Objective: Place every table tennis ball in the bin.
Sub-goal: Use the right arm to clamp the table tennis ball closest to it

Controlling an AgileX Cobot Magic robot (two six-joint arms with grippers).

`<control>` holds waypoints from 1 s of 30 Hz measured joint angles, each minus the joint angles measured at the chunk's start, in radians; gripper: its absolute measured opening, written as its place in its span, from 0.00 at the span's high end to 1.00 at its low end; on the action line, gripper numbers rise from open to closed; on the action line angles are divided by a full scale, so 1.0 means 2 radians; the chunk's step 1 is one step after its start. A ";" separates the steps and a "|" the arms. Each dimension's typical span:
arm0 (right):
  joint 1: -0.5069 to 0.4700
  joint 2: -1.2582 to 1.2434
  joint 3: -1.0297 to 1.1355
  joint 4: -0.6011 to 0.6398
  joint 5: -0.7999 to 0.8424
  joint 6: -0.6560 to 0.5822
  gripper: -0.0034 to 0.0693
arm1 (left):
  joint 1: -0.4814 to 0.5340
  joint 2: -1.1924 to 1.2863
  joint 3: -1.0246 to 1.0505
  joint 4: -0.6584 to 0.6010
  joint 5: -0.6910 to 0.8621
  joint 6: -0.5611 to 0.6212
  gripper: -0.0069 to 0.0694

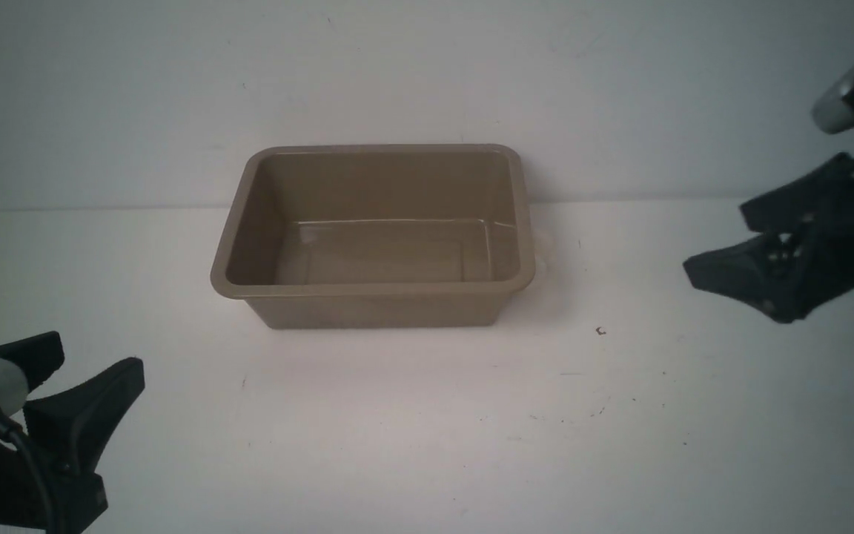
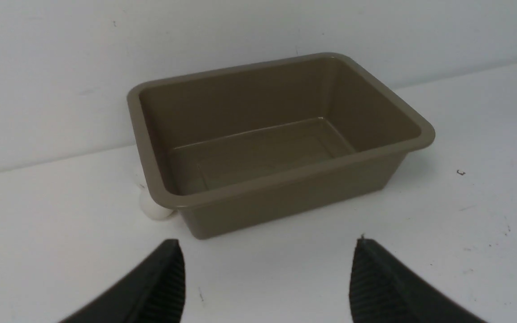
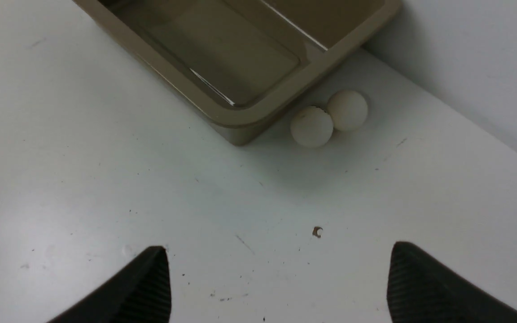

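Observation:
The tan-brown bin (image 1: pixel 375 291) stands empty at the middle back of the white table, near the wall. Two white table tennis balls (image 3: pixel 311 127) (image 3: pixel 347 110) lie touching each other on the table beside the bin's right end (image 3: pixel 240 117); in the front view they show only faintly (image 1: pixel 543 248). A third ball (image 2: pixel 155 208) lies against the bin's left end (image 2: pixel 285 197), partly under the rim, and is hidden in the front view. My left gripper (image 1: pixel 97 354) (image 2: pixel 268 244) is open and empty at the front left. My right gripper (image 1: pixel 716 237) (image 3: pixel 278 247) is open and empty, to the right of the bin.
The white wall rises right behind the bin. A tiny brown speck (image 1: pixel 601 331) lies on the table between the bin and my right gripper, also in the right wrist view (image 3: pixel 317 231). The tabletop shows small dark scuffs.

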 joint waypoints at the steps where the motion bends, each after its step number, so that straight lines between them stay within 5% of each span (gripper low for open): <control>1: 0.000 0.010 -0.003 0.006 -0.001 -0.011 0.14 | 0.000 0.000 0.000 -0.001 -0.002 0.001 0.32; 8: 0.000 0.144 -0.043 0.116 -0.049 -0.174 0.14 | 0.000 0.000 0.000 -0.004 -0.021 0.031 0.32; 14: 0.002 0.234 -0.047 0.273 -0.070 -0.386 0.14 | 0.000 0.000 0.000 -0.006 -0.023 0.038 0.32; 20: 0.026 0.290 -0.048 0.365 -0.077 -0.483 0.14 | 0.000 0.000 0.000 -0.007 -0.023 0.038 0.32; 30: 0.083 0.340 -0.106 0.371 -0.141 -0.524 0.14 | 0.000 0.000 0.000 -0.008 -0.023 0.039 0.32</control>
